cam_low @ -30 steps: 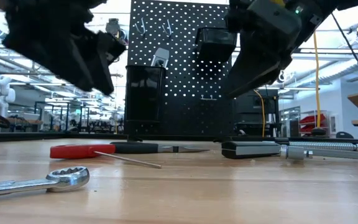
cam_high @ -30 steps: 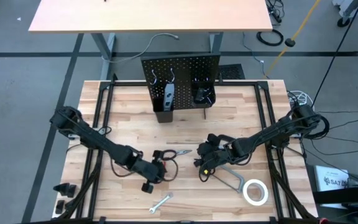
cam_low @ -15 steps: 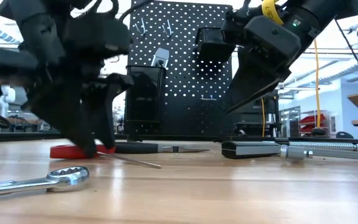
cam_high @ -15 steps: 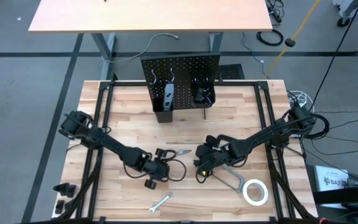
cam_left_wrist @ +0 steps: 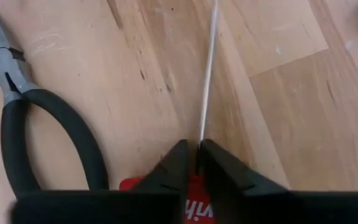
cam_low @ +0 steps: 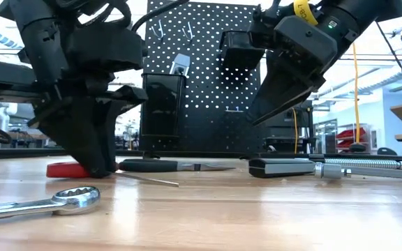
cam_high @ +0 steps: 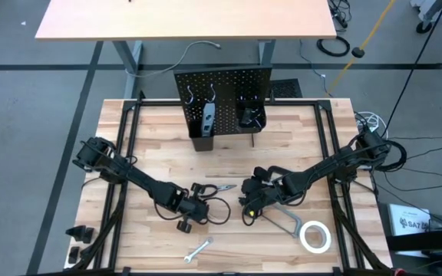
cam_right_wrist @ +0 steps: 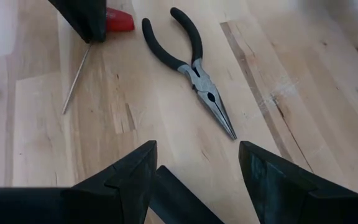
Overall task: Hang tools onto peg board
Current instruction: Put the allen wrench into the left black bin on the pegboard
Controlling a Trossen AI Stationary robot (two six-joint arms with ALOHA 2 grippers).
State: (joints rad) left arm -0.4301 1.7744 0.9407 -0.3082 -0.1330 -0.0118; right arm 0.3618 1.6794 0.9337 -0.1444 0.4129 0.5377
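I find the left gripper (cam_left_wrist: 191, 163) down on the tabletop (cam_high: 159, 161), its fingers (cam_left_wrist: 176, 167) drawn in on the red-handled screwdriver (cam_low: 65, 169), at the handle end where the silver shaft begins. The screwdriver lies flat on the wood. The dark-handled pliers (cam_right_wrist: 188, 59) lie just beside it, untouched.

The right gripper (cam_right_wrist: 194, 165) hangs above the tabletop near the pliers, its fingers spread apart and holding nothing.

The silver wrench (cam_low: 40, 204) lies at the front of the tabletop, the white tape roll (cam_high: 315, 236) toward the front right. A grey hacksaw (cam_low: 326, 167) lies flat by the right arm.

The peg board (cam_high: 225, 84) stands upright at the far edge, well apart from both grippers.
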